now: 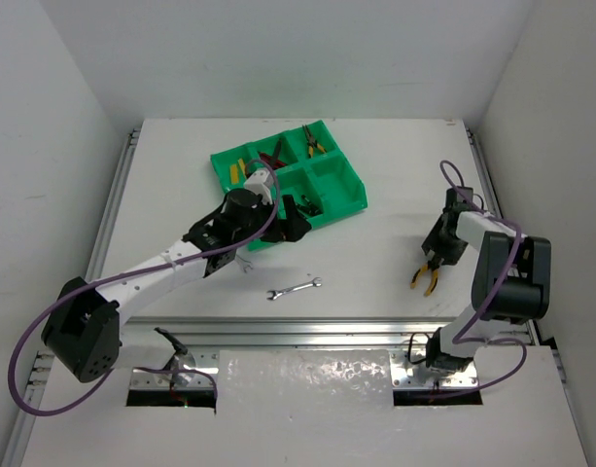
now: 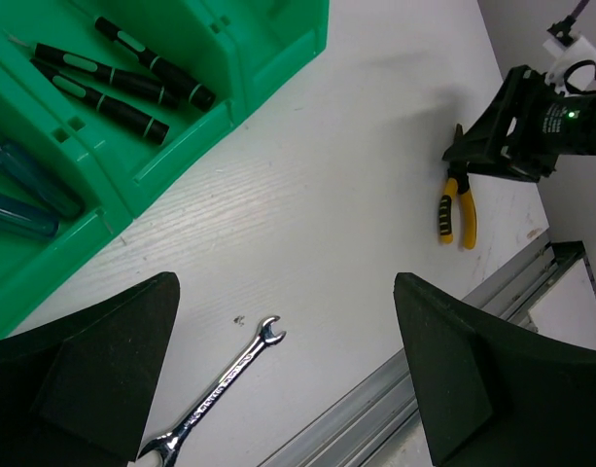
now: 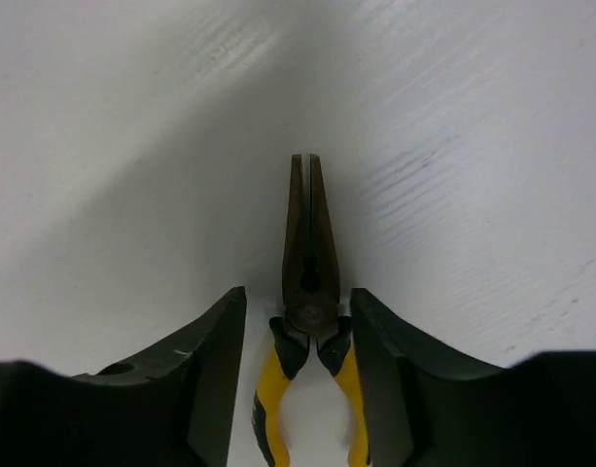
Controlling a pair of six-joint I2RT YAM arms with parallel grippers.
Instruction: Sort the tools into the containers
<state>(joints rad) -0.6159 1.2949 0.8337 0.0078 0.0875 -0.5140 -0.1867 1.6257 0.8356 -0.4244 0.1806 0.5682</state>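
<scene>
The green tray [image 1: 346, 190] lies at the table's middle back, with yellow-handled pliers [image 1: 313, 142] and other tools in its compartments. My left gripper [image 1: 288, 220] hangs open and empty over the tray's near edge; in the left wrist view [image 2: 288, 389] a silver wrench [image 2: 220, 389] lies on the table below it. The wrench also shows in the top view [image 1: 295, 288]. My right gripper [image 1: 434, 259] is down on the table at the right. It is closing, and its fingers [image 3: 220, 360] straddle the pivot of yellow-handled pliers [image 3: 309, 272] lying flat.
Black screwdrivers with green bands [image 2: 132, 68] and blue-handled ones [image 2: 25, 185] lie in the tray's near compartments. A metal rail [image 2: 453, 379] runs along the table's near edge. White walls enclose the table on the left, right and back.
</scene>
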